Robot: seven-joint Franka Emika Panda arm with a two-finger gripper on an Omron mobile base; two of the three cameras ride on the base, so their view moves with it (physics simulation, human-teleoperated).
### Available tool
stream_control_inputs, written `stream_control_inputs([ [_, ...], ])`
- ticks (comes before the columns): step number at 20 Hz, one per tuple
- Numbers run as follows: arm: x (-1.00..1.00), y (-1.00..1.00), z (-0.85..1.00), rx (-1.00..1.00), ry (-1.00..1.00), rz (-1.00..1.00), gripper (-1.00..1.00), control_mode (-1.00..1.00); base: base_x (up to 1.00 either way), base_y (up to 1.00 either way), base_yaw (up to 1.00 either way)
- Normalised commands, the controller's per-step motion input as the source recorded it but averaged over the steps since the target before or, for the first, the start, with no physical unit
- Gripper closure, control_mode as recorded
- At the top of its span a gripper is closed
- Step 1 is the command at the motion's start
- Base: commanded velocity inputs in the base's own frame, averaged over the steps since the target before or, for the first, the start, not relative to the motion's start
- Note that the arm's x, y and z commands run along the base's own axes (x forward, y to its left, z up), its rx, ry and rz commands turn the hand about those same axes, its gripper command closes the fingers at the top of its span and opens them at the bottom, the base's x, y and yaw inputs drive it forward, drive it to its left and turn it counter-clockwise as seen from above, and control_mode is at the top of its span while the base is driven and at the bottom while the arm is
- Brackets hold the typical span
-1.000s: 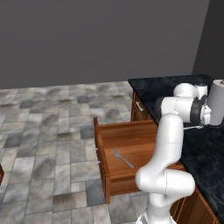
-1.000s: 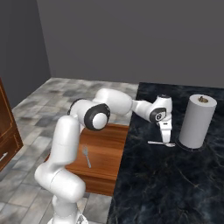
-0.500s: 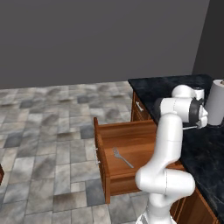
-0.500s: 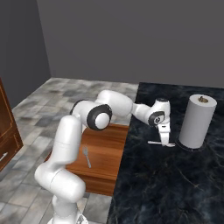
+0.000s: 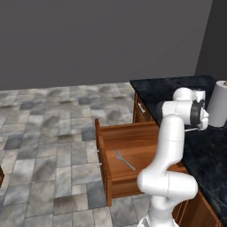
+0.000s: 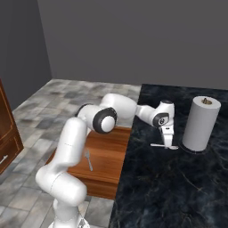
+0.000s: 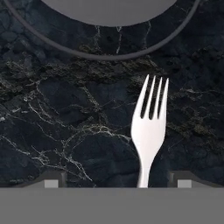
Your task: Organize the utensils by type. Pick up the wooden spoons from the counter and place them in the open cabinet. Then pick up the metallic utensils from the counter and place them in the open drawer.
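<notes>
One silver fork [image 7: 151, 127] lies on the black counter [image 7: 65, 122], tines toward the paper towel roll's base. My gripper [image 7: 117, 180] is open and points down over it, a fingertip on each side of the fork's handle and neither touching it. From the right base view the gripper [image 6: 168, 143] hangs just above that fork [image 6: 159, 145] beside the roll. A second fork [image 5: 124, 160] lies on the floor of the open drawer [image 5: 128, 131], also seen as fork [image 6: 89, 160]. The wooden spoons and the open cabinet are out of view.
A white paper towel roll [image 6: 201, 124] stands upright on the counter [image 6: 178, 191] just right of the gripper; its round base [image 7: 109, 54] is close ahead of the fork's tines. The drawer juts out over the tiled floor [image 5: 53, 133] left of the counter.
The hand has sunk slightly toward the fork on the counter. The forks, the drawer and the roll have stayed put.
</notes>
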Motion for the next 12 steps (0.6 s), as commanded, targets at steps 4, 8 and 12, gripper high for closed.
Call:
stream_control_inputs([
  [4,-0.05,-0.19,-0.16,0.05,0.0,0.0,-1.0,-1.0,0.0,0.0,0.0],
  [8,-0.34,-0.14,-0.25,0.0,-0.04,0.0,-1.0,-1.0,0.0,0.0,0.0],
  [12,-0.34,0.0,-0.3,0.0,-0.15,-0.01,-1.0,-1.0,0.0,0.0,0.0],
])
